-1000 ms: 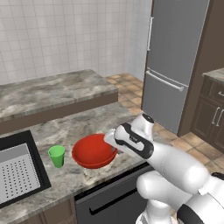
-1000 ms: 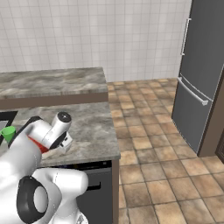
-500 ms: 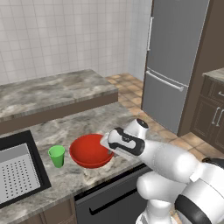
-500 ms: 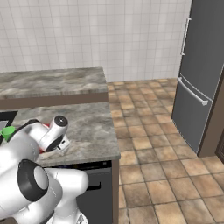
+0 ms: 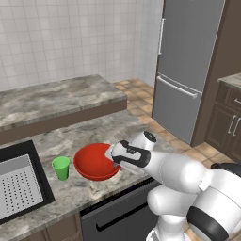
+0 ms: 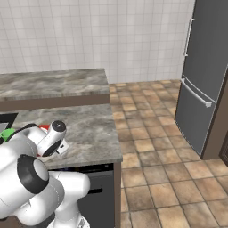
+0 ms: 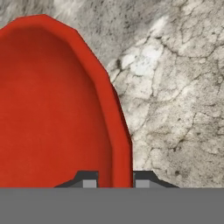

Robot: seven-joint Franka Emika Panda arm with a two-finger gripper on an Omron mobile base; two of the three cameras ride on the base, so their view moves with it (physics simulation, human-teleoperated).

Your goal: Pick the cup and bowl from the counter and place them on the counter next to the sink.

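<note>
Since the earlier frame the gripper (image 7: 114, 180) has carried the bowl (image 5: 95, 161) leftward along the counter (image 5: 101, 129), closer to the cup (image 5: 60, 168). The jaws straddle the bowl's right rim, one finger inside and one outside, clenched on it. The cup stands between bowl and sink (image 5: 19, 188); bare stone lies behind the bowl.

Readable text: none in any view.
Labels or brands: none can be made out.
Numbers or signs: none can be made out.
</note>
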